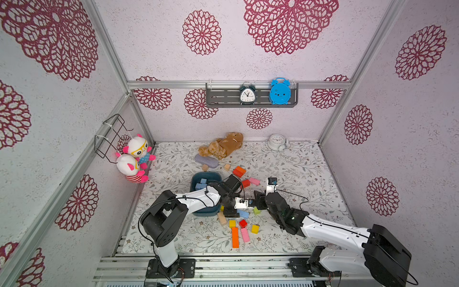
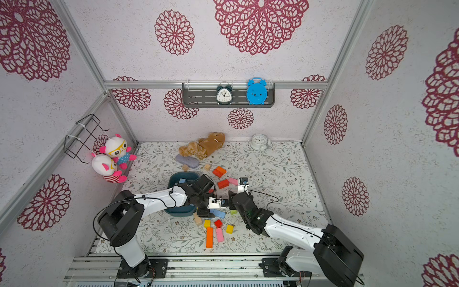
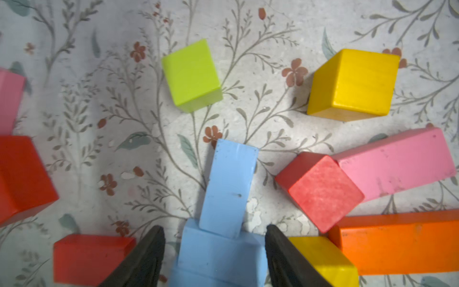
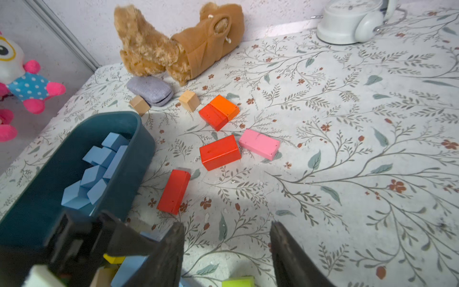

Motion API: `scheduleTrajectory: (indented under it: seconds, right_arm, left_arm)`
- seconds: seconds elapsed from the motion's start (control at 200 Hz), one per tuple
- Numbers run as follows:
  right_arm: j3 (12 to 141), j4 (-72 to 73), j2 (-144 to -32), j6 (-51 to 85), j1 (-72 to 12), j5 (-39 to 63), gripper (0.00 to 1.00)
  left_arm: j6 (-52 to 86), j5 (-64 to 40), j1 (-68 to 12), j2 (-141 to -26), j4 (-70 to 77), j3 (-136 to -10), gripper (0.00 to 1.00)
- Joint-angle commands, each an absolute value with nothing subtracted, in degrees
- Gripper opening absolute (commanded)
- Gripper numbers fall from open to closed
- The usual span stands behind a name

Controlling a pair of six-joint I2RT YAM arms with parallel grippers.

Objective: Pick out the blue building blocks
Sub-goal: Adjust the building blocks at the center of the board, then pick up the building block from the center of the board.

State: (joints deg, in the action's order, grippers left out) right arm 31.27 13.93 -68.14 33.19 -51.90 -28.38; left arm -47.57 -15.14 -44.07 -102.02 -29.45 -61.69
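STEP: left fingers (image 3: 144, 258) hanging wide astride two overlapping blue blocks (image 3: 227, 188) just beside the tray (image 4: 141, 154), seemingly lining up to pinch the lower one | SORTED: more blue blocks lying inside the tray | RIGHT: right fingers (image 4: 171, 256) gaping, empty, hovering near the tray | TEXT: none readable

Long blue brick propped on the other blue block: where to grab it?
Pinch the long blue brick across its long side faces, near mid-length, coming from above. It's narrow that way, both faces look free, and one end rests on the lower blue block, so expect tilt.
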Motion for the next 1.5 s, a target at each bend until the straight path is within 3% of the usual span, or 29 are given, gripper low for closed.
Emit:
scheduleTrajectory:
  seconds: [0.0,0.525,1.226,1.496]
  right_arm:
    - [31.82,18.33,-66.22,35.07,-52.14,-29.41,0.58]
    - [30.3,19.6,-63.01,35.23,-52.12,-27.68,0.59]
    - [32.49,19.07,-66.35,34.77,-51.95,-27.0,0.59]
    - [33.01,18.28,-66.66,34.64,-51.98,-26.79,0.58]
  left_arm:
    - [-50.78,-16.27,-46.64,-103.8,-30.84,-63.49,0.69]
    - [-53.53,-13.65,-52.71,-107.1,-32.35,-65.15,0.69]
    - [-53.5,-13.86,-48.52,-104.65,-33.66,-66.17,0.78]
    - [-52.49,-12.94,-48.52,-109.35,-32.61,-68.46,0.69]
